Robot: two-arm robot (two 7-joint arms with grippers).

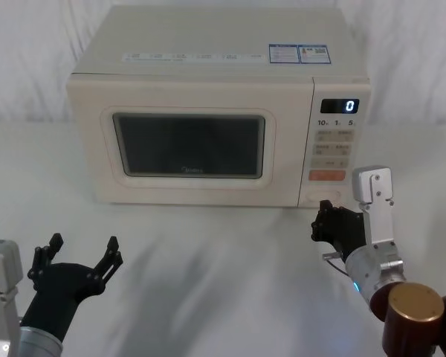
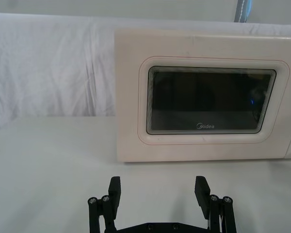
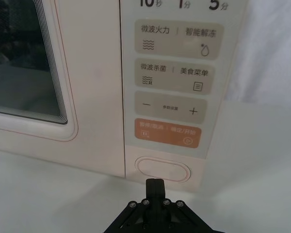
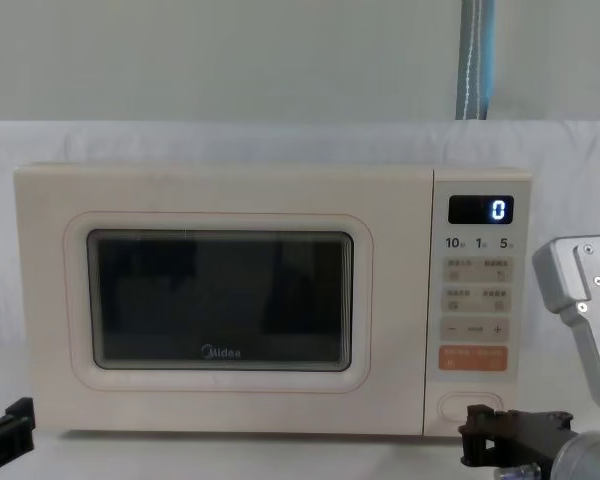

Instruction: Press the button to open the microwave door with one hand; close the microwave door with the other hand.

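The cream microwave (image 1: 208, 82) stands at the back of the table with its door (image 1: 189, 145) closed flush. The wide oval button (image 3: 163, 169) sits lowest on the key panel, under the orange key (image 3: 167, 133). My right gripper (image 3: 155, 183) is shut, fingers pressed together, and points at the button from just in front of it; it also appears in the head view (image 1: 323, 216) and the chest view (image 4: 472, 440). Low on the left, my left gripper (image 1: 82, 249) is open, well short of the door (image 2: 206, 104), fingers (image 2: 114, 187) spread with nothing between them.
The display (image 1: 340, 105) reads 0. White cloth covers the table (image 1: 223, 275) and hangs behind the microwave. A grey-blue strap (image 4: 477, 60) hangs on the wall behind.
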